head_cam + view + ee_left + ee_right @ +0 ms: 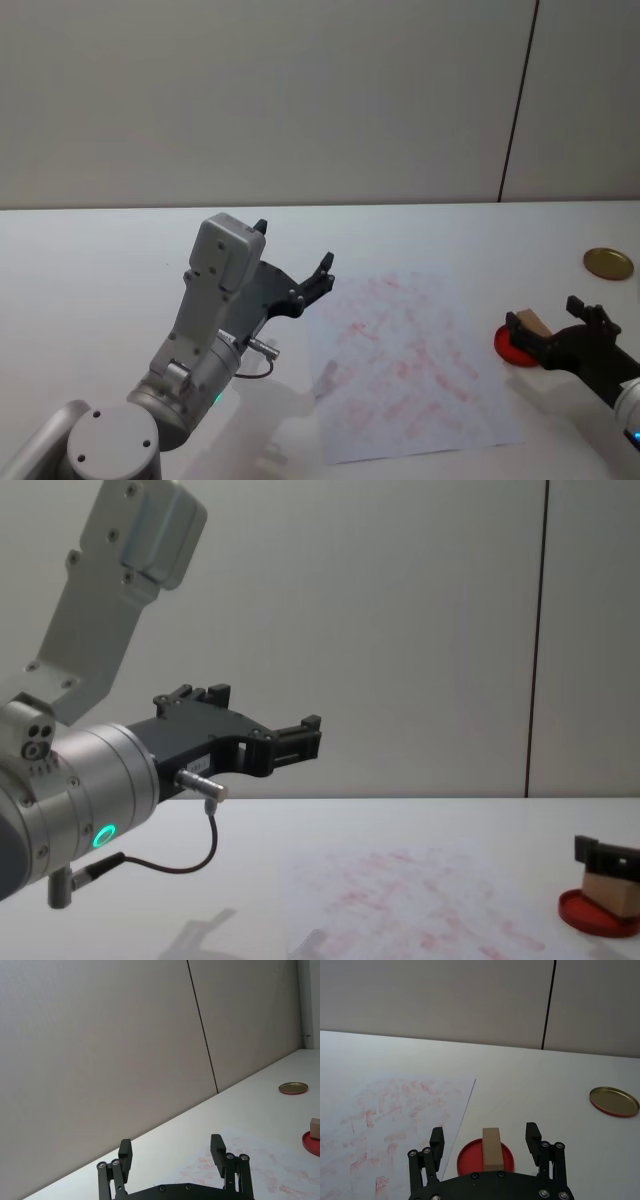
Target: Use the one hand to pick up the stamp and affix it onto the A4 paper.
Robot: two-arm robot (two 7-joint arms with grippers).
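pale panelled wall (250,100) behind white table (100,260)

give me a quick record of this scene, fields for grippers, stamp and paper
left gripper: open, raised over the table, by the left side of the A4 paper
right gripper: open, fingers either side of the stamp, apart from it
stamp: standing on the red disc, right of the A4 paper
A4 paper: flat, covered in faint red marks
gold lid: far right of the table

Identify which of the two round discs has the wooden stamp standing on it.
The red disc, under the stamp between the open fingers of the right gripper. The gold disc lies bare, farther off. The left gripper hangs raised, open.
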